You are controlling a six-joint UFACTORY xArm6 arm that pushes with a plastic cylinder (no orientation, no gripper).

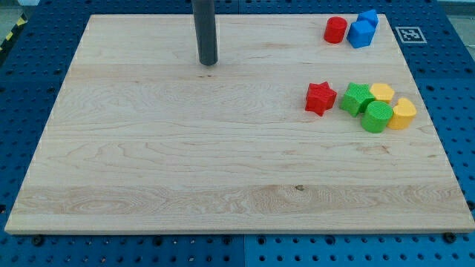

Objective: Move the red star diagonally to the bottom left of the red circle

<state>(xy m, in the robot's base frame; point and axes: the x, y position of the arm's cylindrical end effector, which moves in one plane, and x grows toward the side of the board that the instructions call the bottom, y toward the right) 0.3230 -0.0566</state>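
The red star (320,98) lies on the wooden board (185,163) at the view's right, about mid-height. The red circle (335,30) stands near the view's top right, above and slightly right of the star. My tip (208,62) rests on the board near the view's top centre, far left of both red blocks and touching none.
Two blue blocks (363,30) sit just right of the red circle. A green star (357,98), a green round block (377,116), a yellow block (382,92) and a yellow heart-like block (403,113) cluster right of the red star. A marker tag (409,34) lies off the board's top right corner.
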